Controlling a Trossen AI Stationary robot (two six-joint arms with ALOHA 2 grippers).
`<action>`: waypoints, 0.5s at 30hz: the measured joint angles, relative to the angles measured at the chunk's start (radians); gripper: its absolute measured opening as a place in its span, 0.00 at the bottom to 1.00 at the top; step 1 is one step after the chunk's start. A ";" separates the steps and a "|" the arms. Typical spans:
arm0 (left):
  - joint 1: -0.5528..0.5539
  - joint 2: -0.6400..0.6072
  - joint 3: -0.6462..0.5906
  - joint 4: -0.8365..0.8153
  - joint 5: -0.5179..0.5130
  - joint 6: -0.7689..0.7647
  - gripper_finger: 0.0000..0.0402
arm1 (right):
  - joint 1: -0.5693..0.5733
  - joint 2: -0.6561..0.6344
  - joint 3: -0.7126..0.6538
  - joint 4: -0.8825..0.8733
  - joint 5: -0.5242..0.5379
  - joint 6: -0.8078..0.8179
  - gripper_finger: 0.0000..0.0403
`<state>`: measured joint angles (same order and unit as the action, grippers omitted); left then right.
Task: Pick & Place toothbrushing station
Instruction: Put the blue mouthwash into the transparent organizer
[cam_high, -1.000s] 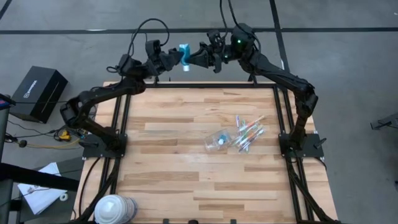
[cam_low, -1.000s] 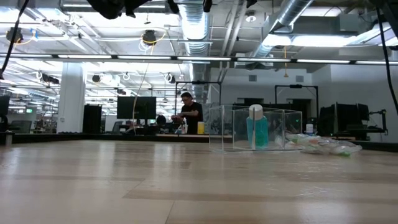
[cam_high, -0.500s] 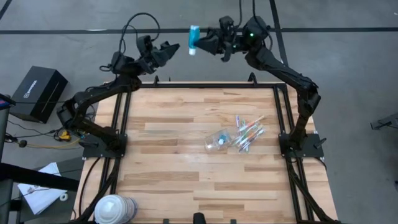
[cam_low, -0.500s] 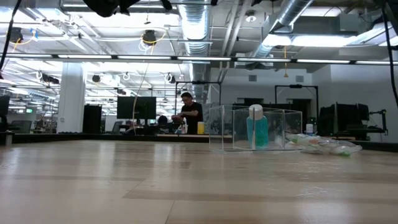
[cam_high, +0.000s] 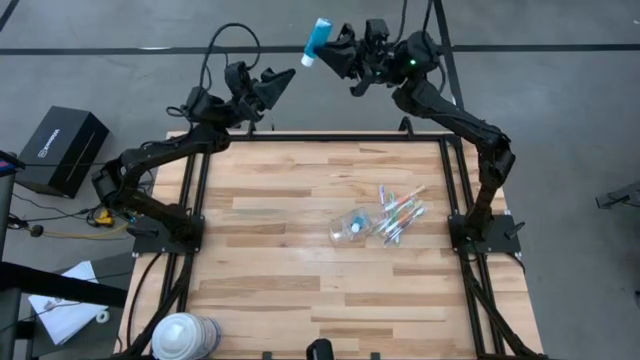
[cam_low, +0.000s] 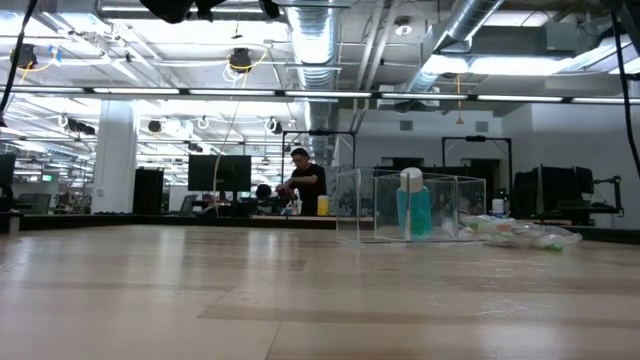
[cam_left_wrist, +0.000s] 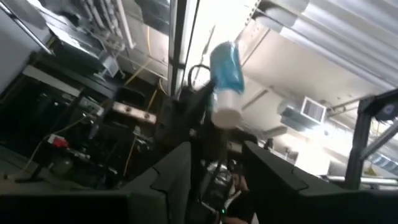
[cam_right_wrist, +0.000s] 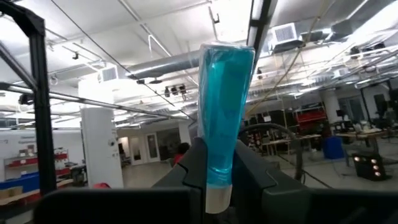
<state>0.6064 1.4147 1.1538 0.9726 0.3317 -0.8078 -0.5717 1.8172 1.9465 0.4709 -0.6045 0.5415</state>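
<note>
My right gripper is raised beyond the table's far edge and is shut on a short blue tube with a white end. My left gripper is open and empty just left of the tube and a little nearer the table. It sees the tube from its wrist view. A see-through plastic cup lies on the table right of centre, with something blue showing in it. Several pastel toothbrushes lie beside it on the right. My right gripper pinches the tube between its two fingers on the blue body just above the white end. The fingers lie across the tube. The tube is lifted clear in the air and tilted, with its flat crimped end uppermost and the white end lowest.
A big white-and-blue roll stands at the table's near left corner. A black box sits on the floor left of the table. In the low view the cup and toothbrushes show at the right. A person stands far behind in the room.
The two grippers met at the tube a second ago and have parted. My left gripper has stayed nearly in place without the tube. My right gripper has carried the tube up and away from the table, and the tube has tipped over.
</note>
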 joint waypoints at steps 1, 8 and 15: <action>0.000 0.000 0.000 0.011 -0.012 0.000 0.36 | 0.005 0.002 0.000 -0.002 0.000 0.000 0.09; 0.000 0.000 0.000 0.045 -0.023 0.000 0.41 | 0.025 0.041 -0.003 0.056 0.056 0.003 0.09; 0.000 0.000 0.000 0.067 -0.009 -0.008 0.43 | 0.017 0.065 -0.003 0.080 0.052 0.043 0.09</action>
<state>0.6064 1.4147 1.1538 1.0397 0.3231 -0.8156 -0.5546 1.8818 1.9434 0.5510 -0.5522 0.5842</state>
